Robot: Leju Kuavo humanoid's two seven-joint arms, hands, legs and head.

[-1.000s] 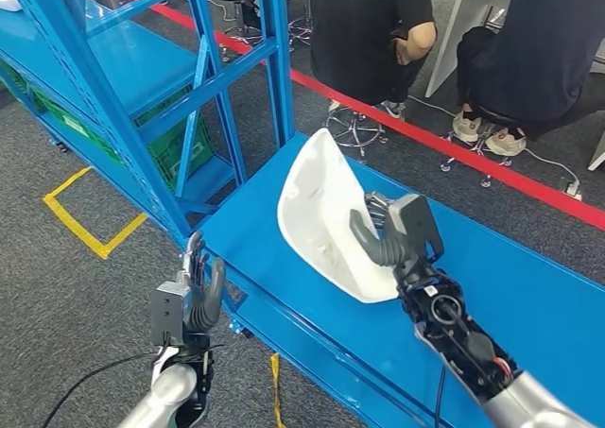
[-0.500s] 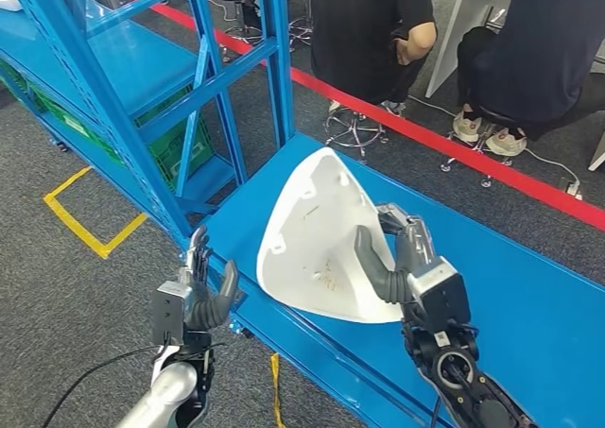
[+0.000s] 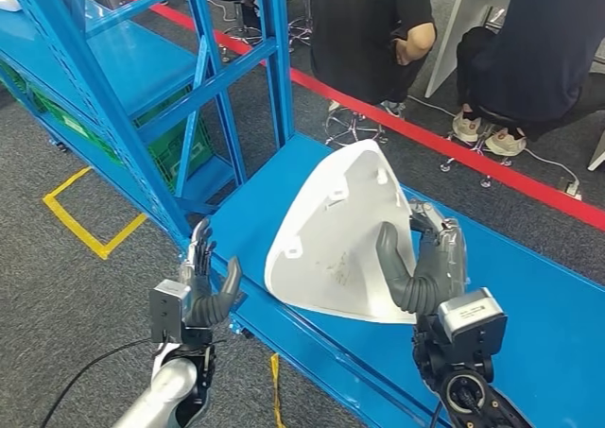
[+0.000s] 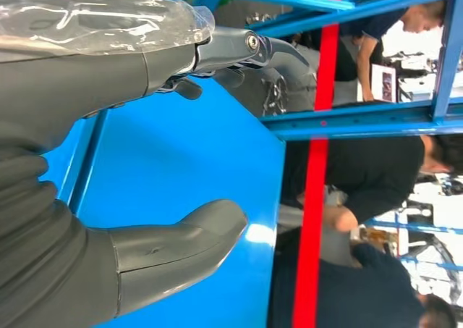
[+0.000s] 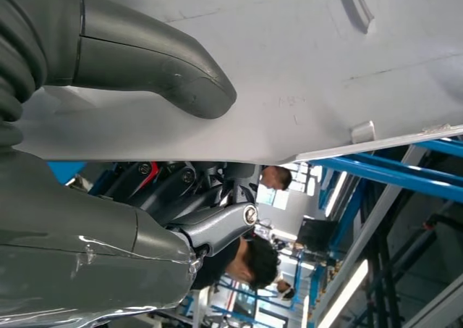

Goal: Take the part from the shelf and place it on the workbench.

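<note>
I hold the white part (image 3: 342,234) over the blue workbench (image 3: 527,296).
My right hand (image 3: 428,263) grips its right edge; my left hand (image 3: 203,286) is spread wide, holding nothing.

Grey carpet floor (image 3: 64,286) with red tape line (image 3: 457,149) and yellow marking (image 3: 85,225).

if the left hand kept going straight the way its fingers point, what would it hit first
Probably the blue workbench: the left hand, open, points up along its near edge. Depth is unclear, so it could slip past toward the shelf frame.
</note>
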